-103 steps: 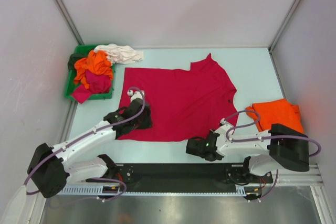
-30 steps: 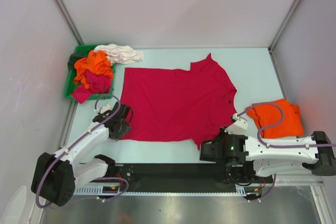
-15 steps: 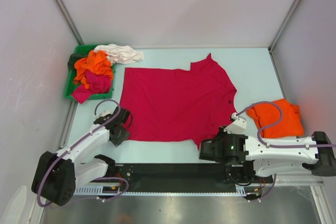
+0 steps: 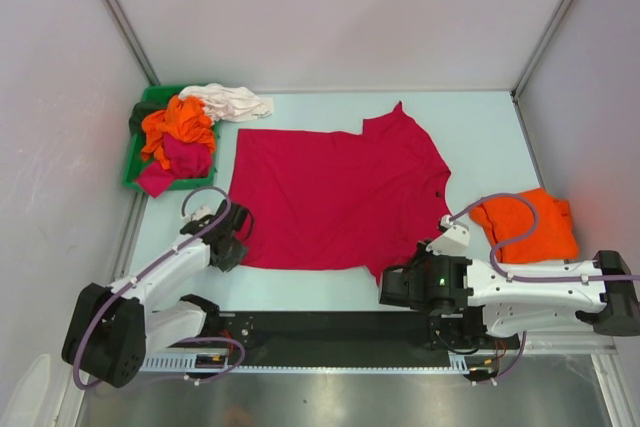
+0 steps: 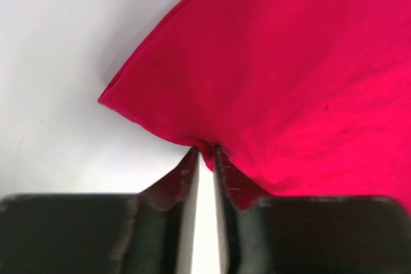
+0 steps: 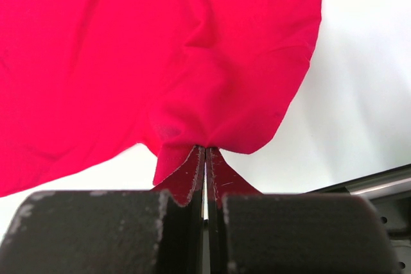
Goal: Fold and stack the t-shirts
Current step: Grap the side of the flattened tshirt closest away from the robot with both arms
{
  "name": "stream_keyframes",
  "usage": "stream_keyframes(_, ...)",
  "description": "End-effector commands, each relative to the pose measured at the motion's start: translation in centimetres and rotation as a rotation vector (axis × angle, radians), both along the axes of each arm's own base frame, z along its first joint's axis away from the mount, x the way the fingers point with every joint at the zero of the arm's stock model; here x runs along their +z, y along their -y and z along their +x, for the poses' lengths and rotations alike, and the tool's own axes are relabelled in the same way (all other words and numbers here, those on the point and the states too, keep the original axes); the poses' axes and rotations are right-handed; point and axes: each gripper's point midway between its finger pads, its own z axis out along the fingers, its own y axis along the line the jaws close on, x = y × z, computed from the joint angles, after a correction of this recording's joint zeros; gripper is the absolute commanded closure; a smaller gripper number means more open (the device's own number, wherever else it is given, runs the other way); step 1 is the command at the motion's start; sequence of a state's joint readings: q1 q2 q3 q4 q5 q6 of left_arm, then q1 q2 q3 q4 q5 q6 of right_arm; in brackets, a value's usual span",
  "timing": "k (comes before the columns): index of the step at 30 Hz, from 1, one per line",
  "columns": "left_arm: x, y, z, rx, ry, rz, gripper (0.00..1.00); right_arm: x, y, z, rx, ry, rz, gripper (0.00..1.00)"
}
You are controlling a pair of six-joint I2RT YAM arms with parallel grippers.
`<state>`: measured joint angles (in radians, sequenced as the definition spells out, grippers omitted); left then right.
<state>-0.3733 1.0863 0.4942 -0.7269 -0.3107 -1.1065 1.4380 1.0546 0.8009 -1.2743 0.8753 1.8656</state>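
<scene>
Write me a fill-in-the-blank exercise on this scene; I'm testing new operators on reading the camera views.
The crimson t-shirt lies spread flat on the ___.
The right gripper pinches its near ___ corner.
The heap of unfolded shirts spills over a ___ bin.
The folded shirt on the right is ___.
Missing: table, right, green, orange.

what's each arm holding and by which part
The crimson t-shirt, by its near hem: left jaws pinch beside the left corner, right jaws beside the right corner.

The crimson t-shirt (image 4: 335, 197) is soft matt cloth — the table (image 4: 480, 127) smooth, matt.
</scene>
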Motion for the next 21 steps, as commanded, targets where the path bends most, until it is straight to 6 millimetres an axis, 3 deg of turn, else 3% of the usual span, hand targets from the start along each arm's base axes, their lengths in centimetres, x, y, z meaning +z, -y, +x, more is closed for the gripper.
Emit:
stream_keyframes(1,-1.2,-0.1,-0.7,0.008,-0.029,-0.009,0.85,0.5,0.1,0.8,-0.009,0.049,-0.005,1.00)
stream_keyframes(5,-1.0,-0.1,-0.6,0.001,-0.022,-0.007,0.87,0.3,0.0,0.7,-0.003,0.046,-0.011,1.00)
stream_keyframes(8,-0.5,0.0,-0.3,-0.014,-0.006,-0.012,1.00,0.4,-0.2,0.8,-0.004,0.046,-0.009,1.00)
stream_keyframes(9,-0.3,0.0,-0.3,-0.026,-0.004,-0.012,1.00,0.5,-0.3,0.8,0.000,0.046,-0.007,1.00)
stream_keyframes(16,4.1,0.4,1.0,-0.080,0.136,-0.036,1.00,2.1,-0.5,0.5,0.003,0.077,-0.010,1.00)
stream_keyframes(21,5.7,0.3,0.9,-0.095,0.151,-0.013,1.00,3.6,-0.5,0.3,-0.012,0.114,-0.038,1.00)
